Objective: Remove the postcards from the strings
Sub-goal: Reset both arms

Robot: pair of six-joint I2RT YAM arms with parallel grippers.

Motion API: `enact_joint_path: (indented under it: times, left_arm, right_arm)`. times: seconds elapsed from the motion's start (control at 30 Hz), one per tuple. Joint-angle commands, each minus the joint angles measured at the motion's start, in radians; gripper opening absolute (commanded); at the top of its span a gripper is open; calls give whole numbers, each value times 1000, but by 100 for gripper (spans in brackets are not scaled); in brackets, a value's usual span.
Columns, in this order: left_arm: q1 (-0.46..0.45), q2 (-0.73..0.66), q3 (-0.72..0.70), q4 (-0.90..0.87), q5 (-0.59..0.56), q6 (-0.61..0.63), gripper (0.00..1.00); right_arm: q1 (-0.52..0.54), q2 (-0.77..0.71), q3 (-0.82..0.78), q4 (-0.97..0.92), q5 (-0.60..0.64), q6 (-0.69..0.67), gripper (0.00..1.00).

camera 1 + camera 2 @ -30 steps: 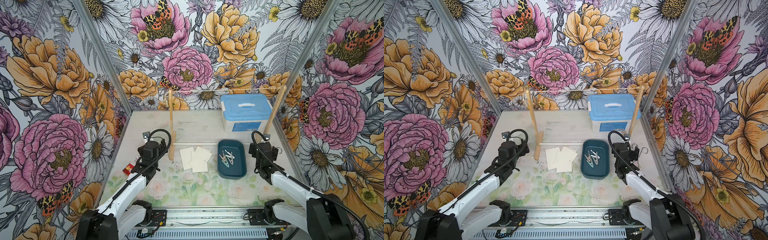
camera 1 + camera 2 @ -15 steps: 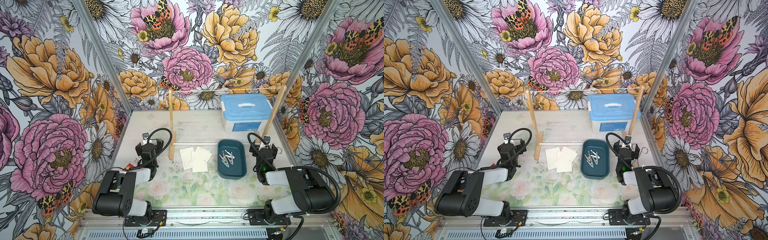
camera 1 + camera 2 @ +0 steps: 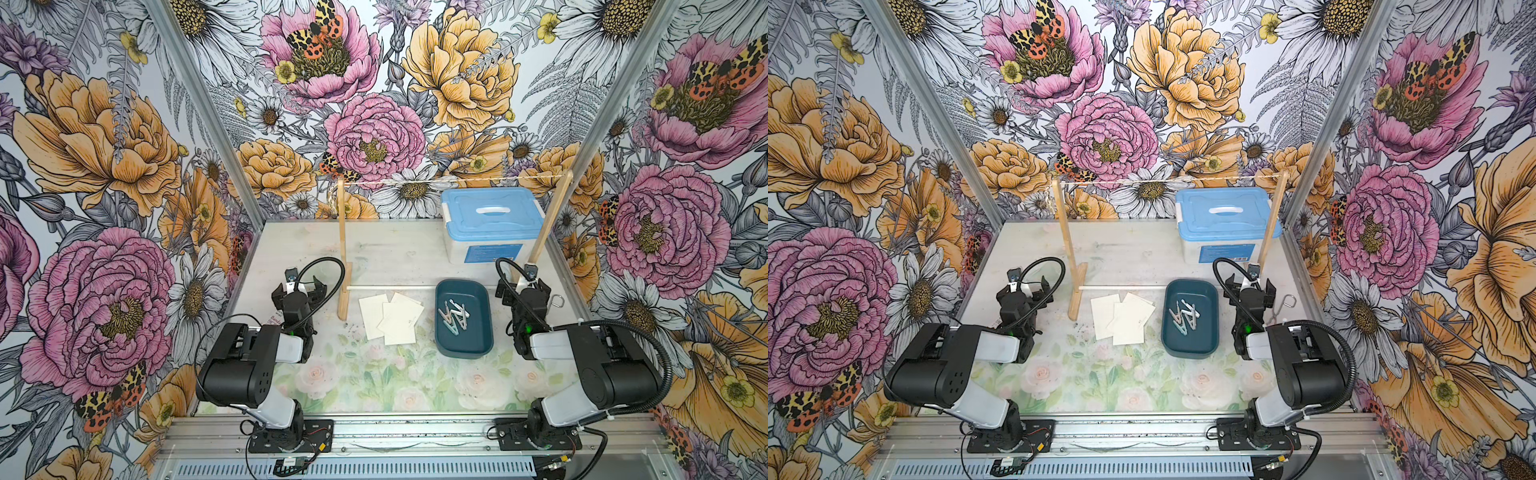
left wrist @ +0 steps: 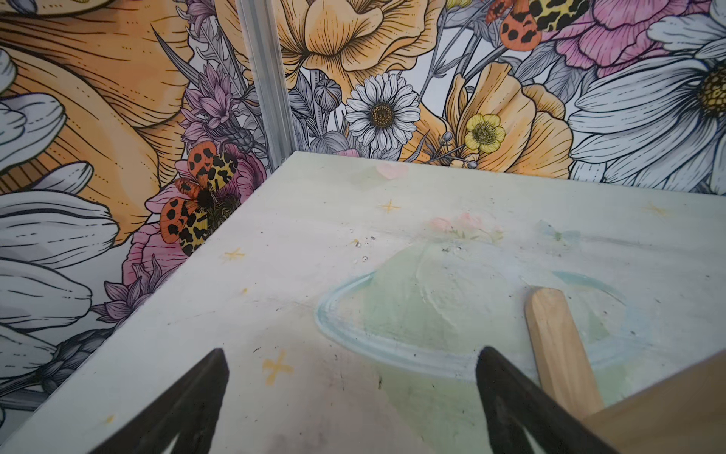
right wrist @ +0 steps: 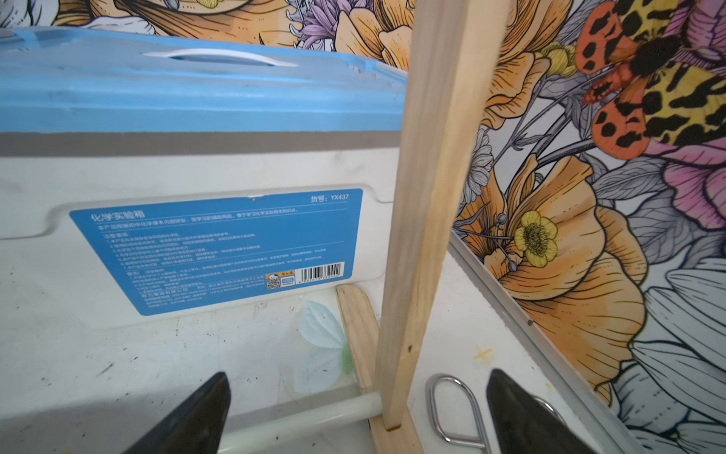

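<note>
Postcards: plain cream-white rectangular paper cards (image 3: 390, 318) (image 3: 1123, 318) were seen off the string, lying flat on the table (image 3: 395, 257) in a loose overlapping pile.
Place of postcards: between the foot of the left post (image 3: 342, 232) and the tray (image 3: 478, 336), just in front of a thin white rod (image 3: 390, 286).
Marks: one tiny dark mark was seen near the edge of a card; it could not be read.
Count: the edges overlapped, so the exact number of cards could not be told.
String: a thin beige twisted line (image 3: 453, 180) (image 3: 1167, 180) was stretched bare from the left post to the right post (image 3: 548, 220); against the flowered wall it was hard to follow.
Posts: slim flat sticks of pale raw wood, with visible grain in the right wrist view.
Tray: dark teal, smooth, with rounded corners; pastel pegs (image 3: 453, 316) were heaped inside.
Box: white plastic with a blue lid (image 3: 490, 216), standing behind the right post.
Left gripper: the jaws (image 3: 302, 286) (image 4: 351, 353) were spread wide apart over bare table, nothing between them.
Right gripper: the jaws (image 3: 524, 286) (image 5: 357, 375) were spread wide apart in the air in front of the right post, without touching it.
Cut off: a metal loop (image 5: 451, 408) was partly hidden by a finger.
</note>
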Motion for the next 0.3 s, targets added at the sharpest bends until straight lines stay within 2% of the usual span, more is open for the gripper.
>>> enact_joint_path:
  times: [0.0, 0.27]
  left_arm:
    - [0, 0, 11, 51, 17, 18, 99]
    - [-4, 0, 8, 56, 13, 19, 99]
  right_arm:
    - [-6, 2, 13, -13, -9, 16, 100]
    - [-26, -4, 20, -35, -27, 36, 100]
